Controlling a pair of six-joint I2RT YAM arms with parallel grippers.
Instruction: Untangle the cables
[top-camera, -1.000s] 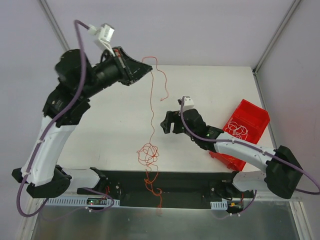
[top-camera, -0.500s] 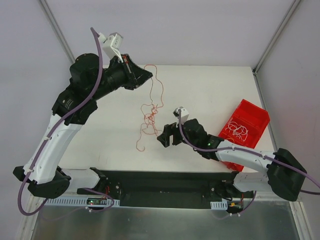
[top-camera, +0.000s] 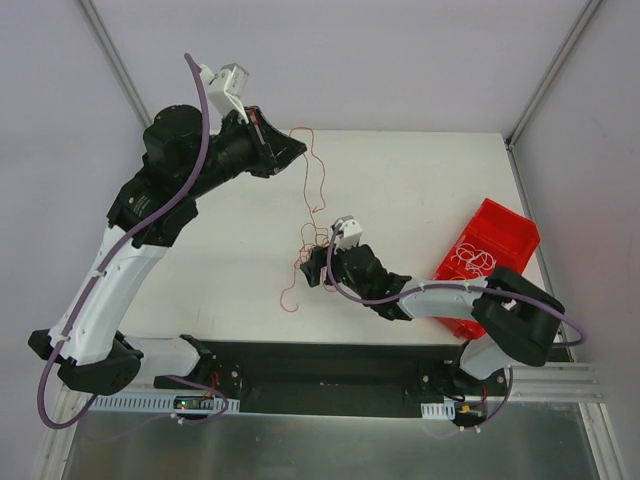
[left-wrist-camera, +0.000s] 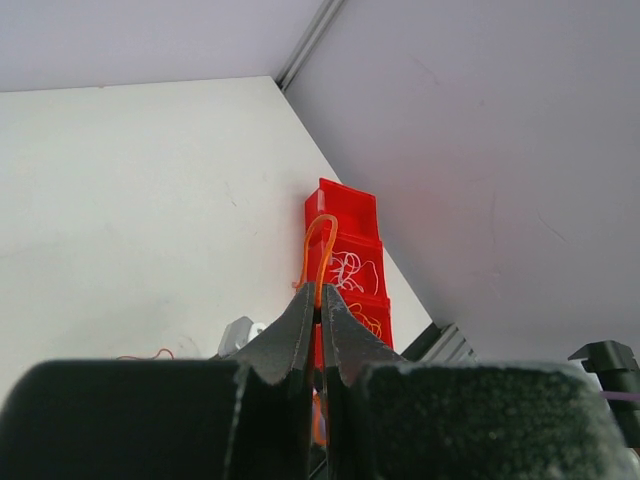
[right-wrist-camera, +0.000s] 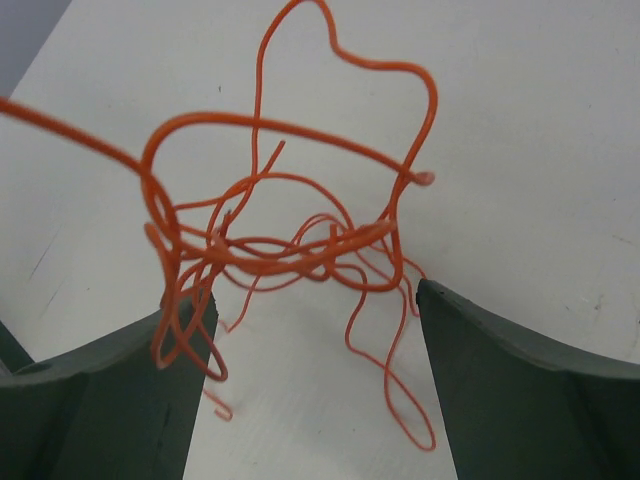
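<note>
Left fingers (left-wrist-camera: 290, 335) pinched together up high; right fingers (right-wrist-camera: 500, 370) spread apart low.

Both arms are built alike: white shells on the long links, matte black housings at the joints. The left arm (top-camera: 110, 280) is topped by a bulky black drum, and a purple cable (top-camera: 205, 125) is strung along it. A small white camera block (top-camera: 232, 78) is fixed at its wrist. The left claw (top-camera: 296, 150) is formed of black, wedge-shaped fingers (left-wrist-camera: 288, 338) ahead of a grainy black body. The right arm (top-camera: 440, 297) is finished in the same white and black, with a second purple lead (top-camera: 340, 292) and a white wrist block (top-camera: 345, 226). The right claw (right-wrist-camera: 310, 293) is fitted with smooth, dark grey-green pads (right-wrist-camera: 100, 390). Black bases (top-camera: 95, 365) are seen at the counter's near edge, with small circuit boards (top-camera: 190, 403) beside them.
</note>
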